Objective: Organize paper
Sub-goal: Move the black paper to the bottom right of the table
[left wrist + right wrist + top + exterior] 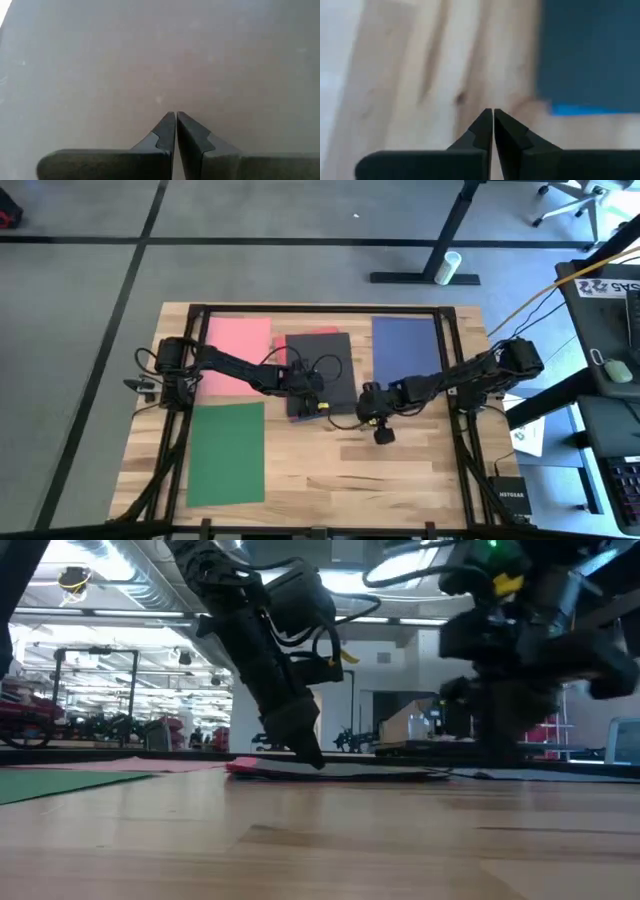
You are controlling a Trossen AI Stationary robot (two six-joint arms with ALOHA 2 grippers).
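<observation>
Left gripper (312,402) closed, tips pressed down on the dark grey sheet (320,360), which lies mid-table atop a red sheet (312,332). Right gripper (383,434) closed, empty, over bare wooden table (380,480) just beside that stack. Pink sheet (238,345), green sheet (226,452) and navy sheet (405,345) lie flat, apart.

Table (330,470): pale wood planks, visible grain and knots, smooth with a soft sheen. Frame (320,309): dark metal rails. Pink sheet (238,355), green sheet (227,452), navy sheet (405,345), dark grey sheet (335,365): thin matt paper, flat, unglossed. Left gripper (175,131) and right gripper (493,127): dark matt plastic fingers, smooth-faced.
</observation>
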